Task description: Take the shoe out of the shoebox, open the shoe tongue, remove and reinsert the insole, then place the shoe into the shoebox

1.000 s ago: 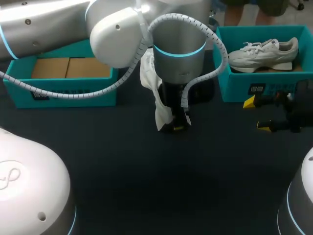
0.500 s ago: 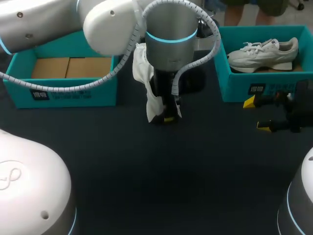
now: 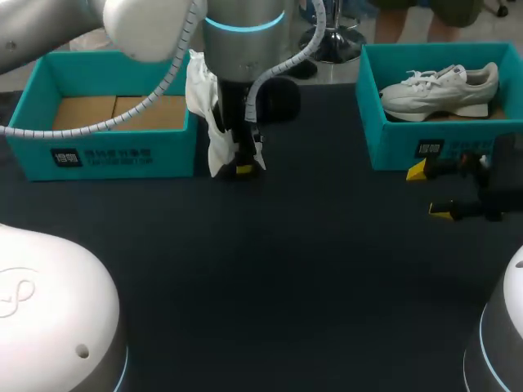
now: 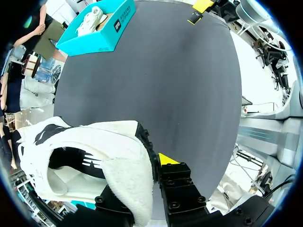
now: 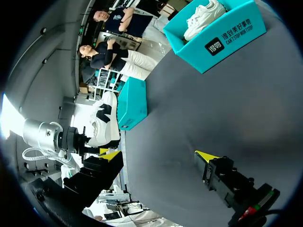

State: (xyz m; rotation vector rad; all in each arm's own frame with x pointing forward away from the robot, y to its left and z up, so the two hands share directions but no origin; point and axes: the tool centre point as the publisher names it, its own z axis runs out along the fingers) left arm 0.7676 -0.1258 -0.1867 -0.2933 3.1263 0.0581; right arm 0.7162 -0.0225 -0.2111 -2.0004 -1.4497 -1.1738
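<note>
Item: white shoe (image 3: 203, 102) with black side marks, held about level, sole down, by the left gripper (image 3: 239, 166), clear of the table (image 3: 310, 278) and just beside the near right corner of the left box (image 3: 114, 151). Grip: the left gripper is clamped on the fleecy collar at the heel, one finger outside with its yellow tip showing and the other hidden by the shoe's wall. Left box: holds no shoe, only its cardboard floor showing. Right box (image 3: 392, 147): holds a second shoe (image 3: 441, 88), white, sitting upright on its sole and touched by neither arm. Right gripper (image 3: 431, 191): spread wide and holding nothing, high over the table in front of the right box, well apart from the held shoe. Progress, as judged: the shoe is out of the left box, so the first step counts as done. The left wrist view looks into the shoe's mouth, but the tongue and insole are not plain enough there to say whether the tongue has been opened or the insole removed and put back. The shoe is not in a box, so the last step, setting it in, is certainly left. Note: the shoe's place right at the box's end suits a shoe about to go in, not one just lifted out, as it has been carried toward the box from over the middle of the table. The idle right gripper appears needed for any tongue and insole work that remains.
</note>
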